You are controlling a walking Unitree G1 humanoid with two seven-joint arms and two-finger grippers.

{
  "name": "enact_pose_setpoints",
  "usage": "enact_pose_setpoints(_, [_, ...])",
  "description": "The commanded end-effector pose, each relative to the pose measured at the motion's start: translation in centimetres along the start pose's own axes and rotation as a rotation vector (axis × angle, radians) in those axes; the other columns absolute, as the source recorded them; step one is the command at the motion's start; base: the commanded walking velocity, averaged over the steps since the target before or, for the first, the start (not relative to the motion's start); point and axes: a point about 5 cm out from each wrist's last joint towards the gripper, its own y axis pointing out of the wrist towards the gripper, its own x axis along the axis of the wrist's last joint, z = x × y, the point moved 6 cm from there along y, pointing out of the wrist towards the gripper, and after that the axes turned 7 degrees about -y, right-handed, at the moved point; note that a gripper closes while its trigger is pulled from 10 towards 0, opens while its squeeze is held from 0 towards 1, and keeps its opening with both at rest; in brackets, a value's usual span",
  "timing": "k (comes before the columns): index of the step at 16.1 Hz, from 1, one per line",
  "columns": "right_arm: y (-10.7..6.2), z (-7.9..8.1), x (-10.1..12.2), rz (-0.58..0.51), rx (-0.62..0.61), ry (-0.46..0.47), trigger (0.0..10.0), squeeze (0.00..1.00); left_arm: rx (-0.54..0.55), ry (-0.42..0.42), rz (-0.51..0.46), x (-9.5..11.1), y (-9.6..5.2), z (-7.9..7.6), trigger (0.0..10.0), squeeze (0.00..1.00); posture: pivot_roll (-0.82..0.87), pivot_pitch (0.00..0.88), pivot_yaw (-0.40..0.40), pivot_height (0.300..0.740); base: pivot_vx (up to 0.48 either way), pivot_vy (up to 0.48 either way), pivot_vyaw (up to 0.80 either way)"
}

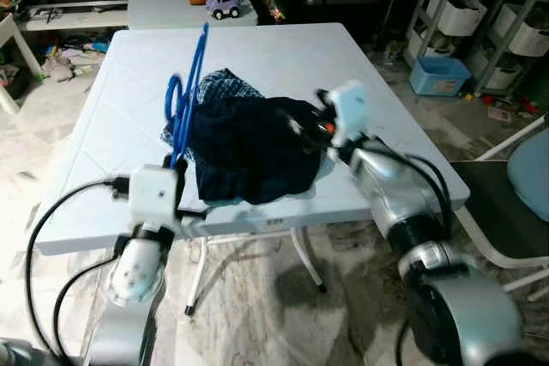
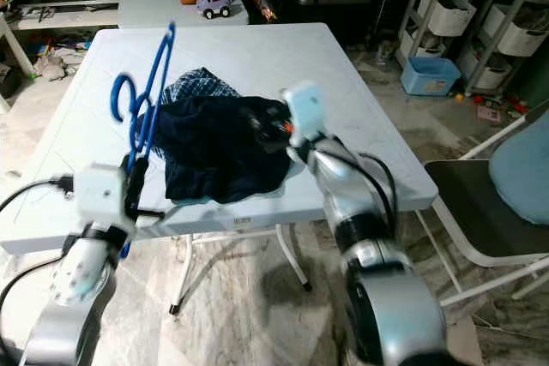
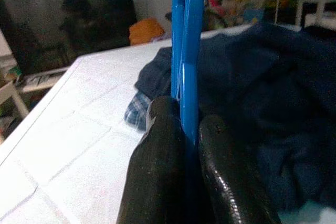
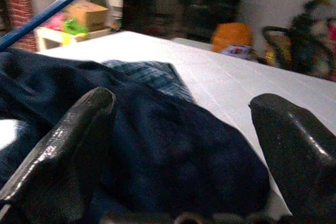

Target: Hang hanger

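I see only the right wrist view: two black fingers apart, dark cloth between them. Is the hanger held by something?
Observer: Yes. The left gripper is shut on the blue hanger, holding it upright above the white table.
Operator: Where is the cloth on the table?
Observer: The dark blue garment lies bunched near the table's front edge, a checked part showing at its far side.
Operator: Is my right gripper gripping it?
Observer: The right gripper is open, its fingers either side of the garment's right end.
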Motion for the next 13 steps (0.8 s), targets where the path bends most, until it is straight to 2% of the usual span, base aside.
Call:
enact_pose_setpoints(1, [-1.1, -1.6, 0.1, -0.02, -0.083, 0.012, 10.0, 0.0, 0.012, 0.029, 0.003, 0.1, -0.7, 0.2, 10.0, 0.0, 0.05, 0.028, -0.026, 0.74, 0.0, 0.0, 0.0])
enact_pose_setpoints(2, [-2.1, -2.3, -0.3, -0.021, -0.12, -0.018, 10.0, 0.0, 0.035, 0.016, 0.016, -0.2, -1.2, 0.5, 10.0, 0.0, 0.05, 0.028, -0.026, 0.74, 0.0, 0.0, 0.0])
enact_pose_setpoints(3, [-3.0, -2.9, -1.0, -0.003, -0.168, 0.025, 10.0, 0.0, 0.06, 0.002, 0.03, -0.5, -1.6, 0.7, 10.0, 0.0, 0.05, 0.023, -0.024, 0.74, 0.0, 0.0, 0.0])
enact_pose_setpoints(5, [-4.4, -3.9, -1.5, 0.011, -0.222, 0.022, 10.0, 0.0, 0.08, 0.003, 0.031, -0.6, -2.1, 0.5, 10.0, 0.0, 0.04, 0.017, -0.021, 0.74, 0.0, 0.0, 0.0])
enact_pose_setpoints(9, [-6.7, -5.0, -1.4, 0.034, -0.287, 0.051, 10.0, 0.0, 0.084, -0.002, 0.034, -0.4, -2.2, 0.3, 10.0, 0.0, 0.03, 0.008, -0.014, 0.74, 0.0, 0.0, 0.0])
enact_pose_setpoints(11, [-9.2, -5.6, -2.7, 0.08, -0.341, 0.109, 10.0, 0.0, 0.08, 0.011, 0.041, -0.6, -2.2, 0.6, 10.0, 0.0, 0.02, 0.007, -0.002, 0.74, 0.0, 0.0, 0.0])
enact_pose_setpoints(13, [-11.4, -5.4, -4.0, 0.127, -0.382, 0.155, 10.0, 0.0, 0.082, 0.012, 0.042, -0.5, -2.1, 0.7, 10.0, 0.0, 0.02, 0.007, 0.007, 0.74, 0.0, 0.0, 0.0])
